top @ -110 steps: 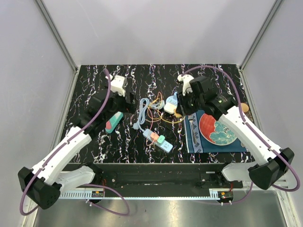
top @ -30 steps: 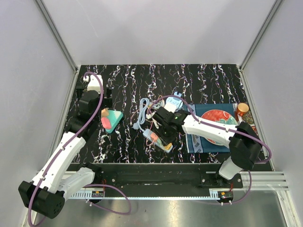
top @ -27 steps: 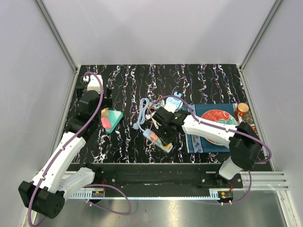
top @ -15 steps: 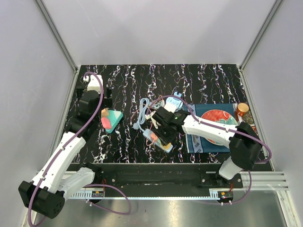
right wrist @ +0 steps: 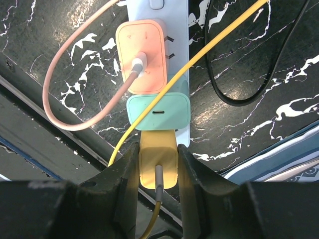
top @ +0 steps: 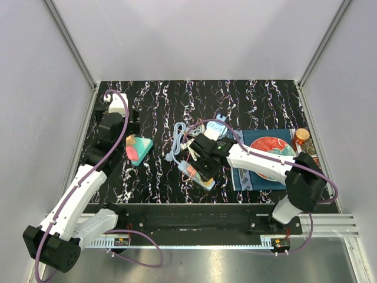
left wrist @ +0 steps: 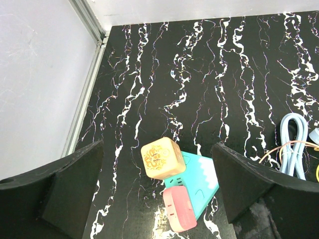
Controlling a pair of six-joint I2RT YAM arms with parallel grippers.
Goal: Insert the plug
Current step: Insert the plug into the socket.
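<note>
Right wrist view: by the surface's (right wrist: pixel 40 69) near edge lies the strip (right wrist: pixel 177 12). The right claw (right wrist: pixel 158 164) clenches the yellow plug (right wrist: pixel 158 159) at the strip's end socket, apparently lined up for pushing in. The left claw (left wrist: pixel 158 189) hangs released by the left edge, clear of the work.

Plenty of room along the table's (top: pixel 265 97) far edge, but the cable tangle (top: pixel 177 139) and power strip (right wrist: pixel 180 17) clog the middle, with blocks (top: pixel 138 148) toward the left edge and a placemat (top: pixel 242 174) at the right.
</note>
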